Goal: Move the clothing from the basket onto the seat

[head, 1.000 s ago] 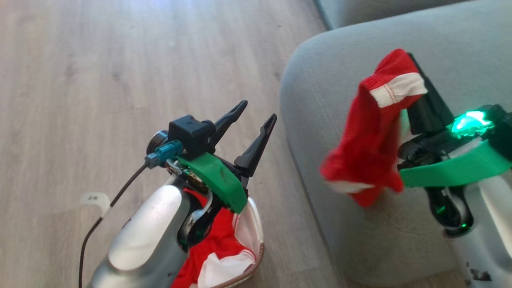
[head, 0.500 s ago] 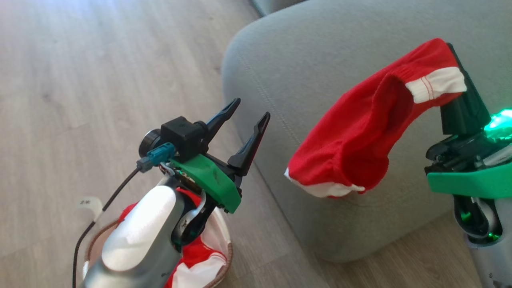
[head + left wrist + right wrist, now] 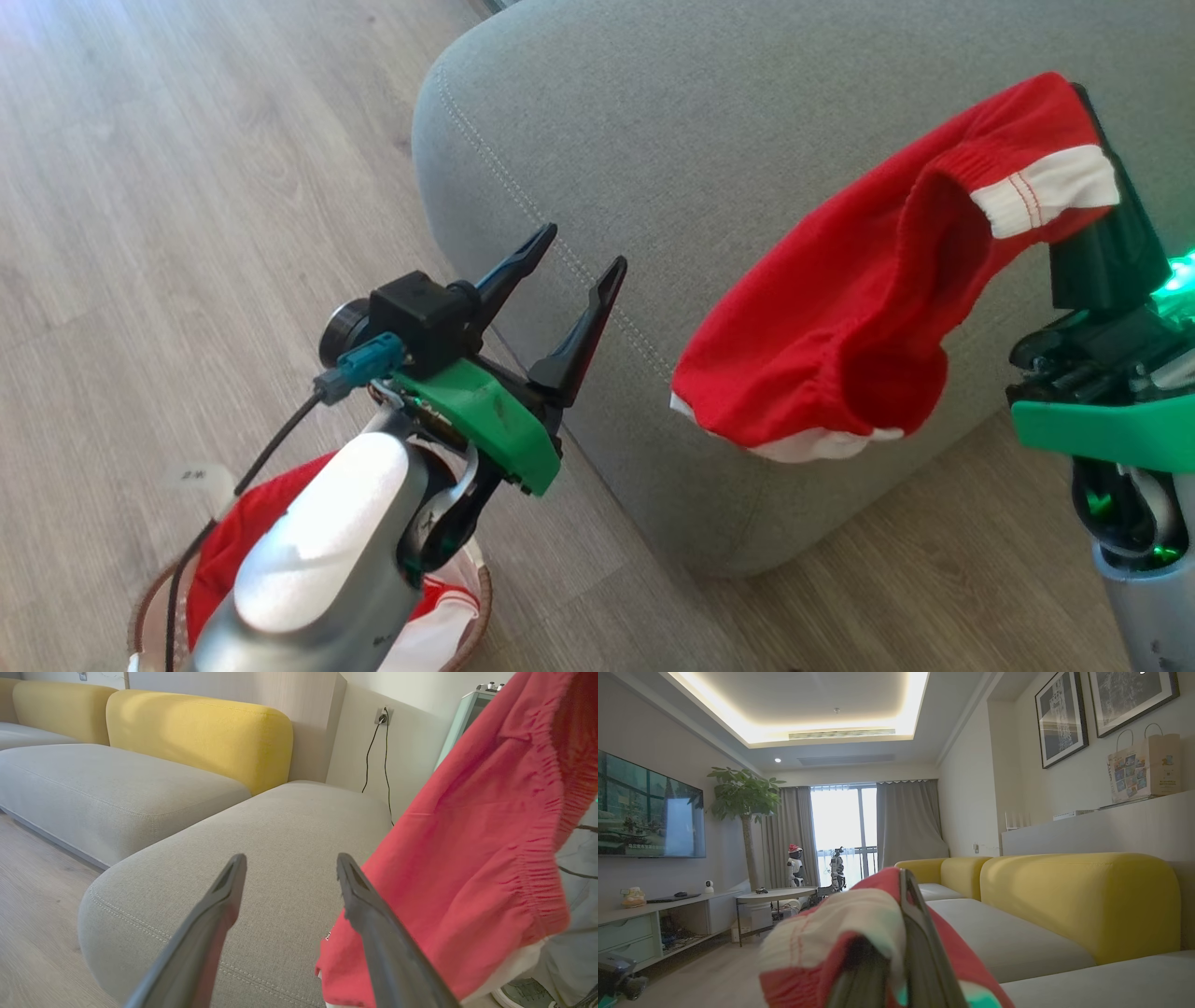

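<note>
fig.: carrying one garment to the seat. nearest, the basket (image 3: 482, 602) stands on the floor (image 3: 187, 187) close to the seat's rounded corner. one red-and-white garment (image 3: 233, 551) lies in it, partly hidden by the left forearm. above it the left end effector (image 3: 581, 247) is spread wide and empty, fingers aimed at that corner. to the right, the right end effector (image 3: 1088, 103) is closed on the white-banded end of the other garment (image 3: 840, 327). this garment droops from the fingers, its hem hanging in front of the seat's near edge; whether the hem touches the upholstery cannot be told. beyond lies the seat (image 3: 700, 140), grey with a double stitched seam round its edge.

judged step: carry and set down. to do it well, the arm should probably lift the hem above the near edge and travel inward until all the cloth hangs over the top, well back from edge and corner. it should then lower until the fabric settles, and only then part the fingers. the cloth may cling to the fingers, so a straight upward retreat seems wise. a release at the edge risks a slide to the floor.
</note>
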